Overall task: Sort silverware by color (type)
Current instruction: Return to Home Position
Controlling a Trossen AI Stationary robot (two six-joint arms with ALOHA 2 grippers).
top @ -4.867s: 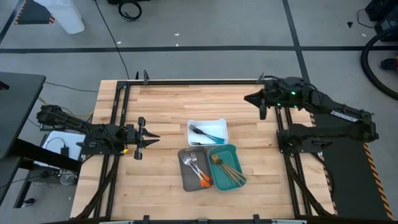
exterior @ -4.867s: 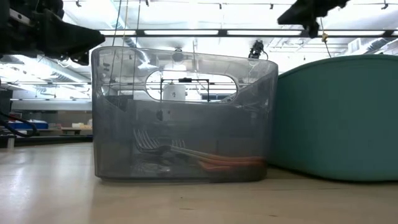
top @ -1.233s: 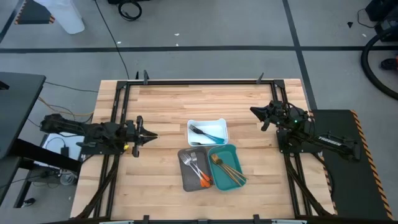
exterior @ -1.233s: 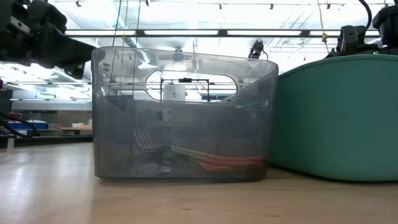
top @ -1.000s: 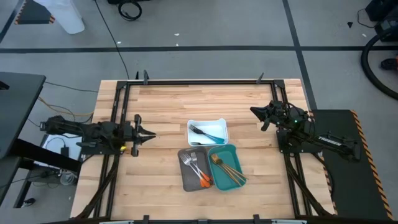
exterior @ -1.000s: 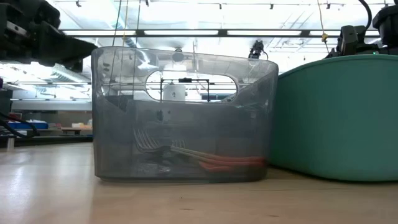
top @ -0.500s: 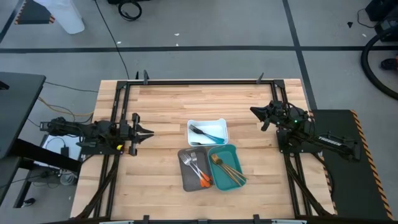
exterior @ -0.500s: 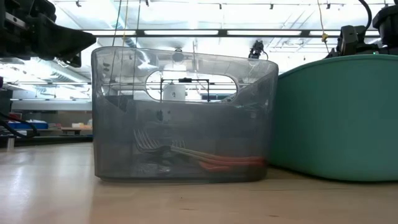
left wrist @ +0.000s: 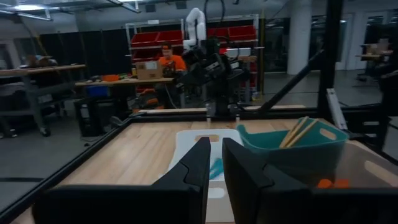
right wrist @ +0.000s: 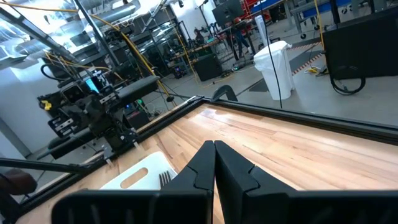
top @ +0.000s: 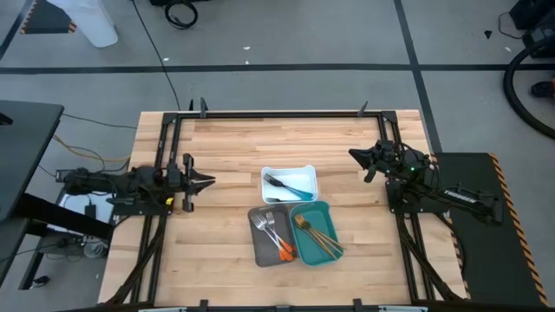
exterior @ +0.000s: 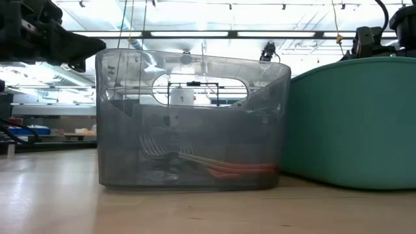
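High view shows all visible silverware lying in three trays grouped at the middle of the table [top: 225, 143].

- Blue-handled pieces [top: 293, 185] are contained in the white tray [top: 310, 171].
- Orange-handled pieces [top: 279, 250] are contained in the grey tray [top: 258, 251], which adjoins the white one.
- Gold pieces [top: 317, 237] are contained in the teal tray [top: 325, 215], just beside the grey one.

No piece is seen loose on the table, so the sorting itself is judged complete. Only the parking of the arms is judged to be left.

The left gripper [top: 208, 181] is positioned at the table's left edge, well apart from the trays. Its fingers are parted by a narrow gap and nothing is held.

The right gripper [top: 353, 155] is positioned near the right edge. Its fingers are pressed together and nothing is held.
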